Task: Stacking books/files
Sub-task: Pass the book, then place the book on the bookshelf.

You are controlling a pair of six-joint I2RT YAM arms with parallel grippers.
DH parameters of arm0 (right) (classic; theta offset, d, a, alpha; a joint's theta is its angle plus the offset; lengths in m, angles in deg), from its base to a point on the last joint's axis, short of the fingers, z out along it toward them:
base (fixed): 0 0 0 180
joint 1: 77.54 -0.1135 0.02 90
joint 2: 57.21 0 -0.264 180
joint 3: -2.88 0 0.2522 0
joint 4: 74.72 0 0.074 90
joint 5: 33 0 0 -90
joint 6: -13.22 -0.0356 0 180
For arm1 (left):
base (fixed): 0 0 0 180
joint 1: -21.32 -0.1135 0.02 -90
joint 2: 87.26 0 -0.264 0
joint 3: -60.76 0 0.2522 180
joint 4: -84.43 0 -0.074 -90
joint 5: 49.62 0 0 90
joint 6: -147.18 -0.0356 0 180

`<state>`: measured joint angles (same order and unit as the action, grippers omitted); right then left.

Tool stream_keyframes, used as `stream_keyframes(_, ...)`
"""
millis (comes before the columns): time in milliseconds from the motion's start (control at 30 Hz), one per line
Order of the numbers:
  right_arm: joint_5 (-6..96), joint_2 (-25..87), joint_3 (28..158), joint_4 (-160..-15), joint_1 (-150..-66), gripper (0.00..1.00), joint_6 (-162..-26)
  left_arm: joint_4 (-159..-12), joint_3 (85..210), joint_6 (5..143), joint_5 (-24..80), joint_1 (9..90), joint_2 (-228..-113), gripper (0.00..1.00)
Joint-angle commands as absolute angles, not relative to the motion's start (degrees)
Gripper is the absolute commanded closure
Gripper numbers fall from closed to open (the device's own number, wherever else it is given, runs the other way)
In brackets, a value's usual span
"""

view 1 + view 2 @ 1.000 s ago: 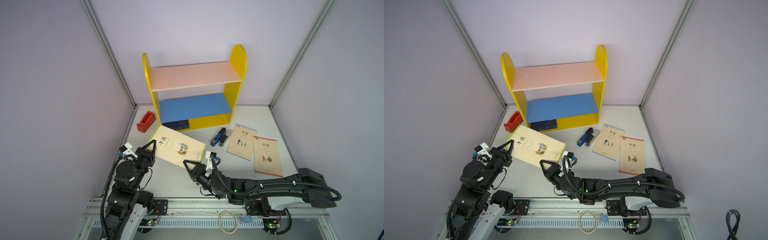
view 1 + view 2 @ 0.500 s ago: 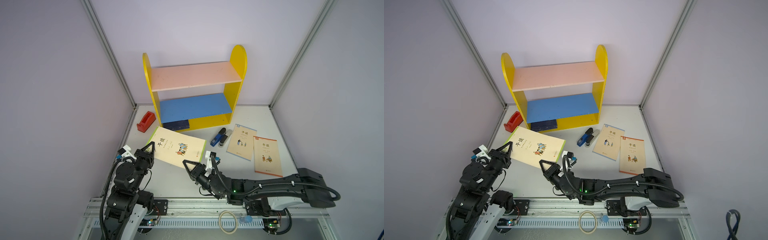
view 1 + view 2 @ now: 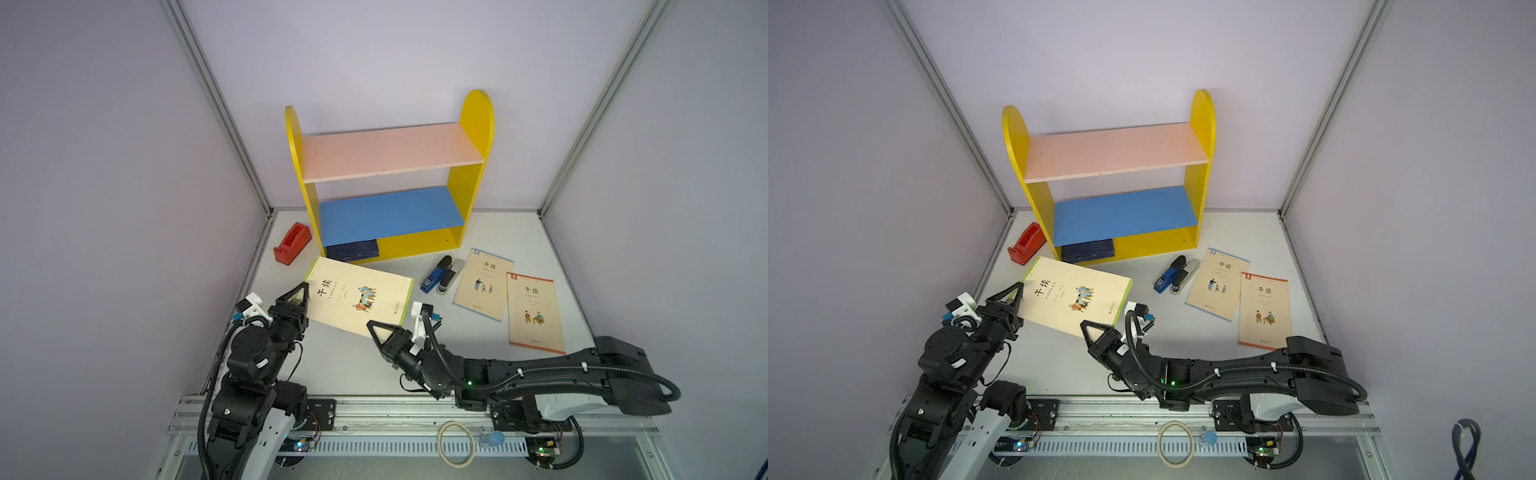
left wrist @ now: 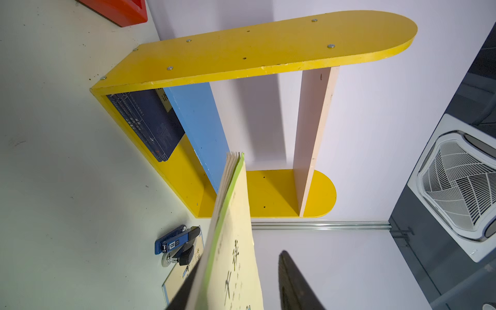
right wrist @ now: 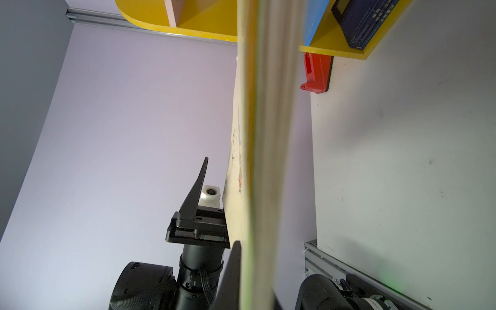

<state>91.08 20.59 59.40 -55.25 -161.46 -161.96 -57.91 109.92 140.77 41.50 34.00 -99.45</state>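
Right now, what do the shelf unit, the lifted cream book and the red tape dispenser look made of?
The shelf unit looks like painted wood or fibreboard with a matte finish: screw heads and chipped edges show in the left wrist view. The cream book is paper with a matte card cover, and its page edges fan at one corner. The tape dispenser is probably moulded plastic, a smooth, uniform red.

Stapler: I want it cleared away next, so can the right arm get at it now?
Probably not as things stand: the right claw is shut on the large cream book, so it has no free grip. The stapler itself lies uncovered, near that arm.
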Motion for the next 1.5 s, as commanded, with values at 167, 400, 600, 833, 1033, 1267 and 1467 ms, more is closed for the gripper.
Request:
stream_keyframes(167,88.25,14.18,54.75,-52.43,-157.79,1.0,-152.03,-52.21,112.06,139.18,43.09,33.73,-102.41,0.22)
stream_keyframes(400,71.75,10.12,50.93,-55.58,-144.34,1.0,-152.74,-49.46,116.36,133.64,33.87,25.04,-114.9,0.16)
stream_keyframes(600,59.9,10.92,52.78,-57.88,-132.73,1.0,-149.52,-53.03,117.21,128.88,21.7,10.97,-125.46,0.16)
stream_keyframes(833,40.91,24.18,64.19,-57.75,-120.4,1.0,-146.74,-64.91,110.28,118.31,35.66,14.35,-126.06,0.16)
stream_keyframes(1033,28.04,42.21,80.71,-57.81,-112.08,1.0,-145.93,-68.47,109.51,110.39,42.89,19.21,-127.2,0.16)
stream_keyframes(1267,16.54,63.81,103.85,-61.93,-106.57,1.0,-150.16,-68.88,107.96,109.11,45.48,18.64,-123.85,0.16)
stream_keyframes(1467,15.2,70.57,112.59,-70.46,-104.2,1.0,-148.1,-68.31,108.26,109.77,44.94,18.14,-124.67,0.16)
